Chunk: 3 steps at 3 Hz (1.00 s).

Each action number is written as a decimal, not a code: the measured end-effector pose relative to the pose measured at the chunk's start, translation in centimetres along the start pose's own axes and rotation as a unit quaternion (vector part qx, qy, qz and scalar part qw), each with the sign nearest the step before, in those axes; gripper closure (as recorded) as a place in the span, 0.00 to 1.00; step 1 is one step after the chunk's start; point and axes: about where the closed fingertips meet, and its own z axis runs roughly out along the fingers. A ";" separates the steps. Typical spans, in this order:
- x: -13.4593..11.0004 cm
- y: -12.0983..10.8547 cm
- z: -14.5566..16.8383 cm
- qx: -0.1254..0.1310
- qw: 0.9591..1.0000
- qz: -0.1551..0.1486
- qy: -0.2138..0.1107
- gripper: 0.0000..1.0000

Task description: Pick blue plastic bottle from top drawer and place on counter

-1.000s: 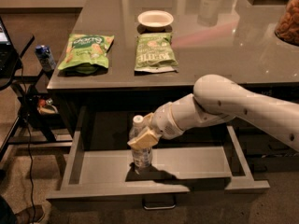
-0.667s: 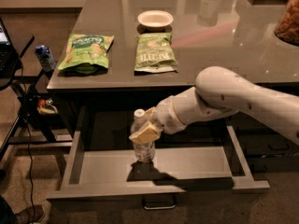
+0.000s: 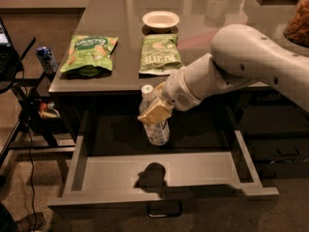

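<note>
My robot's hand (image 3: 153, 115) has risen since a second ago. It has carried the small clear plastic bottle (image 3: 158, 132), with its white screw cap and pale bluish-print label, up and to the right from low over the drawer floor. The cap now sits about level with the desk's front edge.

The hand's tan fingers (image 3: 161, 109) are clamped across the bottle's upper body, just below the cap, and touch nothing else. The bottle hangs in the air, slightly tilted with its cap leaning left. It is clear of the floor of the wide shallow grey drawer (image 3: 207, 170), which stands pulled out beneath it. A dark shadow (image 3: 152, 174) falls on that floor, and the drawer's small metal loop handle (image 3: 164, 209) shows at the front.

The thick white arm (image 3: 251, 57) reaches in from the right, as before. Behind it, nothing has shifted on the large glossy grey desk (image 3: 111, 13). A bright green snack bag (image 3: 89, 54) and a darker green snack bag (image 3: 159, 53) lie side by side near the front edge, with a shallow white bowl (image 3: 161, 19) just behind the darker one. A short blue can (image 3: 47, 60) stands off the desk's left side.
</note>
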 end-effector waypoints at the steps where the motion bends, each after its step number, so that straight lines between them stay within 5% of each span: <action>1: 0.0 0.0 0.0 0.000 1.000 0.000 0.000 1.00; 3: -3.8 -1.9 -3.8 0.018 1.000 -0.022 -0.004 1.00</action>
